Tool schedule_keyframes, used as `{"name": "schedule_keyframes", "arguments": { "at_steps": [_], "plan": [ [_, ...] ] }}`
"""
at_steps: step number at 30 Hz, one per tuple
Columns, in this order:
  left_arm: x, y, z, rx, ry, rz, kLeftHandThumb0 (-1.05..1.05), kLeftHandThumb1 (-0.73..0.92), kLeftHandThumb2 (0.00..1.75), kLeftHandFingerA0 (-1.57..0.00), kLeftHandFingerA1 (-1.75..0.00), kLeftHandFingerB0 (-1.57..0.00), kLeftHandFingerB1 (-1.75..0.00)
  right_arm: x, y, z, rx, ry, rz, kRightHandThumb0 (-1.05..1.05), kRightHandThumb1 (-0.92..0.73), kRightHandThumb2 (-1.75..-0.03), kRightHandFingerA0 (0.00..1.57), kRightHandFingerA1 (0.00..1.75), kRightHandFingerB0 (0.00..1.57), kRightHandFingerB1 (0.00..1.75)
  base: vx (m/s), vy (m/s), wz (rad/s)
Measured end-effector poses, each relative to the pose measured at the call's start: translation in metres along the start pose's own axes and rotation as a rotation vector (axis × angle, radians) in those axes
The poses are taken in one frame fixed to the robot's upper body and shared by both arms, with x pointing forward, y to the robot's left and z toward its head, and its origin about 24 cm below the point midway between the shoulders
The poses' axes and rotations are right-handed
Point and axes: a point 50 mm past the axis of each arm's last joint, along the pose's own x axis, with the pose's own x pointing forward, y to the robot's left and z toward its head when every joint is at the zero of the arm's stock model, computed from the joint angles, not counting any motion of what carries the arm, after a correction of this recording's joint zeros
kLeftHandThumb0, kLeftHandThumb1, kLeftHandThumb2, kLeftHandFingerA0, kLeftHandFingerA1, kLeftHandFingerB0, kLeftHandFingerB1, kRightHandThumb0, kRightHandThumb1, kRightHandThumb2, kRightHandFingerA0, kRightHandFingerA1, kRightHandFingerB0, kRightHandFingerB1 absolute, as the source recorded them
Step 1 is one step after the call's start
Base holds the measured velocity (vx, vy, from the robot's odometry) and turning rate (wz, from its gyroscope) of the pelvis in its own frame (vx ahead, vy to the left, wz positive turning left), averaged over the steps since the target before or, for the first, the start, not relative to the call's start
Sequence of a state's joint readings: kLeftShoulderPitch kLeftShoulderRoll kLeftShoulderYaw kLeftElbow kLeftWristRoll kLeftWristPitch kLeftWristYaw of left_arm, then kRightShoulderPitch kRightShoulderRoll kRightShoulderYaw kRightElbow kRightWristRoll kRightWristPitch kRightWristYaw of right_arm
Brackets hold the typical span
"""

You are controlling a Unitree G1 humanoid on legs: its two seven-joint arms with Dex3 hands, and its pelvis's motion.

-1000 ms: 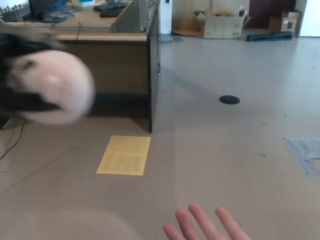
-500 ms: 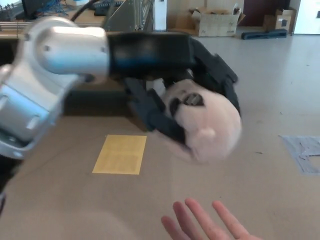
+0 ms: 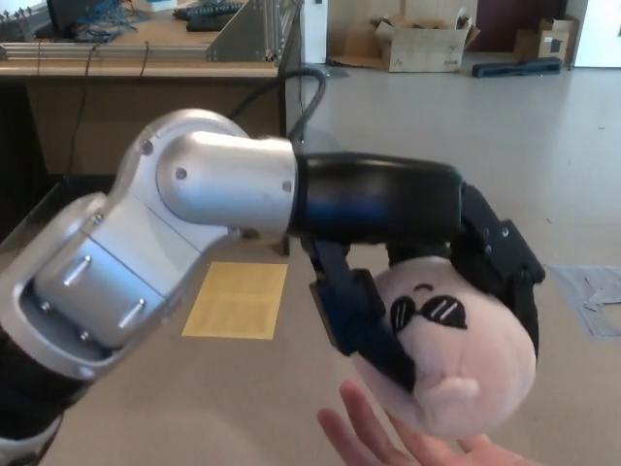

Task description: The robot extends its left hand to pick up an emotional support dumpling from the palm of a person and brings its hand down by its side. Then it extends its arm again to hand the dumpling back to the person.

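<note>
You are late in the handback: your black left hand is clamped around the pale pink plush dumpling with sunglasses, held just over the person's upturned palm; what remains, I judge, is lowering and letting go

Silver jointed arm, black forearm, black hand
</note>
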State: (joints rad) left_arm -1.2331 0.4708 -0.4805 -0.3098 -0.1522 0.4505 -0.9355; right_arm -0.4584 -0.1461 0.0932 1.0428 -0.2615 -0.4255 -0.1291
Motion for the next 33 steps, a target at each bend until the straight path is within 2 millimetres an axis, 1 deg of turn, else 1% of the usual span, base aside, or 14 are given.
{"name": "schedule_keyframes", "arguments": {
  "at_steps": [5,6,7,9,10,11,18,26,27,28,30,31,32,33],
  "plan": [
    [0.003,-0.013,-0.008,-0.02,0.015,-0.033,-0.09,0.68,0.61,-1.04,-0.8,-0.96,-0.55,-0.001,0.002,0.003,-0.002,-0.044,0.024,-0.41,-0.62,-0.59,0.68,0.66,0.65,0.45,0.0,0.0,0.0],
    [0.003,-0.014,-0.007,-0.017,0.016,-0.035,-0.3,0.6,0.59,-0.84,-0.59,-0.67,-0.42,-0.001,0.003,0.004,-0.002,-0.058,0.025,-0.52,-0.63,-0.59,0.56,0.53,0.54,0.38,0.0,0.0,0.0],
    [0.003,-0.014,-0.007,-0.014,0.017,-0.035,-0.3,0.6,0.59,-0.84,-0.59,-0.67,-0.42,-0.001,0.003,0.004,-0.003,-0.063,0.026,-0.52,-0.63,-0.59,0.56,0.53,0.54,0.38,0.0,0.0,0.0],
    [0.002,-0.015,-0.008,0.005,0.031,-0.04,-0.64,0.4,0.77,-0.02,-0.26,-0.04,-0.19,-0.001,0.003,0.006,-0.007,-0.073,0.03,-0.33,-0.67,-0.59,0.73,0.49,0.6,0.43,0.0,0.0,0.0],
    [0.001,-0.016,-0.009,0.024,0.053,-0.054,-0.77,0.45,0.84,0.0,-0.02,0.0,0.0,0.0,0.003,0.006,-0.013,-0.072,0.032,-0.34,-0.66,-0.58,0.75,0.5,0.66,0.44,0.0,0.0,0.0],
    [0.002,-0.017,-0.01,0.038,0.071,-0.073,-0.94,0.44,0.62,0.0,0.0,0.0,0.0,0.001,0.003,0.006,-0.019,-0.067,0.032,-0.38,-0.65,-0.6,0.76,0.52,0.7,0.46,0.0,0.0,0.0],
    [0.0,-0.013,-0.008,0.136,0.155,-0.158,-1.0,0.51,0.57,0.0,0.0,0.0,0.0,0.003,0.002,0.007,-0.031,-0.057,0.027,-0.38,-0.65,-0.58,0.74,0.48,0.64,0.43,0.0,0.0,0.0],
    [-0.002,-0.011,-0.01,0.158,0.195,-0.183,-1.05,0.44,0.72,0.0,-0.01,0.0,-0.02,0.005,0.0,0.008,-0.056,-0.051,0.028,-0.39,-0.63,-0.59,0.72,0.49,0.6,0.43,0.0,0.0,0.0],
    [-0.003,-0.011,-0.01,0.159,0.198,-0.184,-0.74,0.38,0.88,0.0,0.0,0.0,-0.03,0.005,0.0,0.008,-0.057,-0.05,0.028,-0.39,-0.63,-0.59,0.72,0.49,0.6,0.43,0.0,0.0,0.0],
    [-0.003,-0.01,-0.01,0.16,0.205,-0.184,-1.05,0.57,0.58,0.0,0.0,0.0,0.0,0.005,0.0,0.008,-0.058,-0.048,0.028,-0.43,-0.63,-0.6,0.7,0.48,0.57,0.42,0.0,0.0,0.0],
    [-0.004,-0.007,-0.01,0.161,0.211,-0.178,-1.05,0.57,0.59,0.0,0.0,0.0,0.0,0.006,0.0,0.008,-0.067,-0.043,0.029,-0.39,-0.62,-0.6,0.71,0.47,0.62,0.44,0.0,0.0,0.0],
    [-0.005,-0.005,-0.01,0.162,0.212,-0.17,-1.05,0.55,0.58,0.0,0.0,0.0,0.0,0.006,0.0,0.008,-0.075,-0.039,0.03,-0.35,-0.52,-0.9,0.66,0.65,0.56,0.6,0.0,0.0,0.0],
    [-0.006,-0.003,-0.009,0.162,0.21,-0.159,-1.03,0.52,0.57,0.0,0.0,0.0,0.0,0.006,0.0,0.007,-0.085,-0.032,0.032,-0.35,-0.63,-0.59,0.74,0.47,0.65,0.44,0.0,0.0,0.0],
    [-0.007,0.0,-0.008,0.161,0.207,-0.147,-1.04,0.47,0.7,0.0,0.0,0.0,0.0,0.006,0.0,0.006,-0.09,-0.029,0.033,-0.3,-0.64,-0.59,0.77,0.49,0.67,0.45,0.0,0.0,0.0]
  ]
}}
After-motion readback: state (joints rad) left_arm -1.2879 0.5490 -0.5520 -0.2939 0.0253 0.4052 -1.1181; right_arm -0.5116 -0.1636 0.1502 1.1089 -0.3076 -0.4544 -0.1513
